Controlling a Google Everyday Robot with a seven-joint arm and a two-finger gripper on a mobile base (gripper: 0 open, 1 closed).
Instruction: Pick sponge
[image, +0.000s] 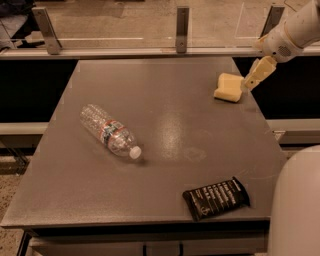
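The sponge (228, 87) is a small pale yellow foam block lying near the far right edge of the grey table (165, 130). My gripper (248, 85), with cream-coloured fingers, hangs from the white arm at the upper right and its tips are right beside the sponge's right side, close to or touching it. The sponge rests on the table.
A clear plastic water bottle (109, 131) lies on its side at the left middle. A black packet (216, 198) lies near the front right edge. A glass railing with metal posts (182, 29) runs behind the table. A white robot part (297, 205) fills the lower right corner.
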